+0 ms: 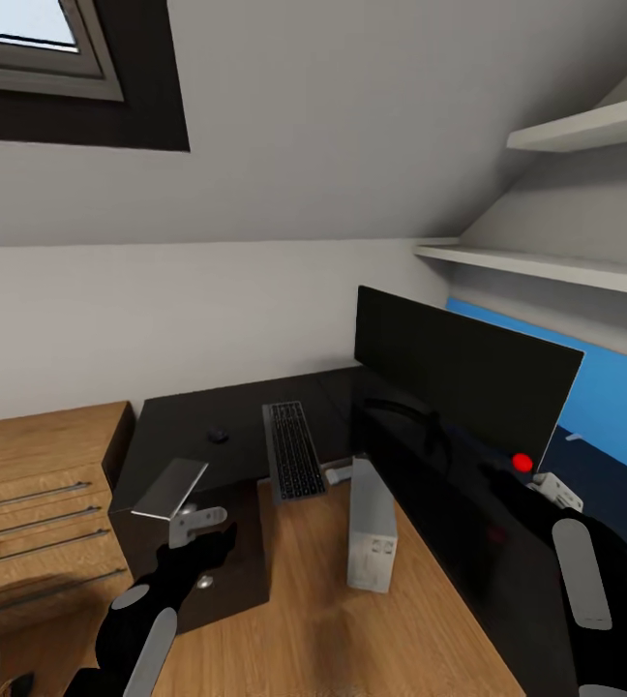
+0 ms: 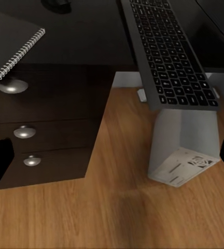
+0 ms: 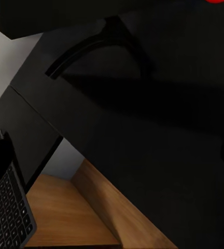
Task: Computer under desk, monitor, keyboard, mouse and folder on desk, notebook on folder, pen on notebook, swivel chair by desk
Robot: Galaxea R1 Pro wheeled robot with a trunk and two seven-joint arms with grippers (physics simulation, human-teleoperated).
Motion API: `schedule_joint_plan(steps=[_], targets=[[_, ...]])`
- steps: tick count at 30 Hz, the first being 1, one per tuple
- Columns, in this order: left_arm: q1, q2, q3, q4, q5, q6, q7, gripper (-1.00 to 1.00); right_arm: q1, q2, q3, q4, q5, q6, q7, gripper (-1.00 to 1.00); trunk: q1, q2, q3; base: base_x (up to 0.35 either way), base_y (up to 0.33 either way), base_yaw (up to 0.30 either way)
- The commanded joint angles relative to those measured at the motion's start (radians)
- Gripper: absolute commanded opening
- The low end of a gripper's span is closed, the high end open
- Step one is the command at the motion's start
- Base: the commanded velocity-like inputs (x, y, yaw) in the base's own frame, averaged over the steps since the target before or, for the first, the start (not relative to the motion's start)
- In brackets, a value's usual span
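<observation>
The black monitor (image 1: 459,373) stands on the dark desk (image 1: 183,421), its arched foot (image 3: 91,46) on the top. A grey keyboard (image 1: 294,450) lies left of it, its near end hanging over the desk edge (image 2: 169,52). A small dark mouse (image 1: 219,436) rests left of the keyboard. A spiral notebook (image 1: 170,487) lies on the desk corner above the drawers (image 2: 8,46). The grey computer (image 1: 372,528) stands on the floor below the keyboard (image 2: 184,150). My left gripper (image 1: 197,530) hangs open in front of the drawers (image 2: 112,161). My right gripper (image 1: 553,489) hovers over the desk near the monitor.
A wooden dresser (image 1: 33,503) stands left of the desk. The desk's drawer block has round knobs (image 2: 25,132). White shelves (image 1: 546,263) project from the right wall above a blue surface (image 1: 613,387). Wooden floor (image 1: 352,629) lies between the desk's two wings.
</observation>
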State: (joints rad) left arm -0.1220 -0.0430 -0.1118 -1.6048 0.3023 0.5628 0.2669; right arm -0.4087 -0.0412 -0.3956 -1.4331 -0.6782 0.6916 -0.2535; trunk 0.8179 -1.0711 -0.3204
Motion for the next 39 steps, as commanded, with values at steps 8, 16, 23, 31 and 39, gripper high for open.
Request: schedule_joint_plan(steps=[8, 16, 23, 31, 39], targets=[[-0.001, 0.000, -0.001, -0.001, 0.011, 0.003, 0.009, 1.00, -0.001, 0.000, -0.001, -0.002, -0.011, 0.003, -0.009, 1.00, 0.000, -0.001, -0.014, 0.000, 0.000, -0.001], [-0.001, 0.000, -0.001, -0.001, 0.011, 0.003, 0.009, 1.00, -0.001, -0.002, 0.000, -0.002, -0.021, 0.003, -0.006, 1.00, 0.000, -0.001, -0.016, 0.000, 0.000, -0.002], [-0.001, 0.000, -0.001, -0.001, 0.011, 0.003, 0.009, 1.00, -0.001, 0.000, 0.000, -0.001, -0.023, 0.003, -0.006, 1.00, 0.000, -0.001, -0.016, 0.000, 0.000, -0.020], [-0.001, 0.000, 0.000, -0.001, 0.011, 0.003, 0.009, 1.00, -0.001, 0.000, 0.000, 0.000, -0.023, 0.003, -0.006, 1.00, 0.000, -0.001, -0.016, 0.000, 0.000, -0.204], [-0.001, 0.000, 0.000, -0.001, 0.011, 0.003, 0.009, 1.00, -0.001, 0.000, -0.001, 0.000, -0.023, 0.003, -0.007, 1.00, 0.000, -0.001, -0.016, 0.000, 0.000, -0.257]])
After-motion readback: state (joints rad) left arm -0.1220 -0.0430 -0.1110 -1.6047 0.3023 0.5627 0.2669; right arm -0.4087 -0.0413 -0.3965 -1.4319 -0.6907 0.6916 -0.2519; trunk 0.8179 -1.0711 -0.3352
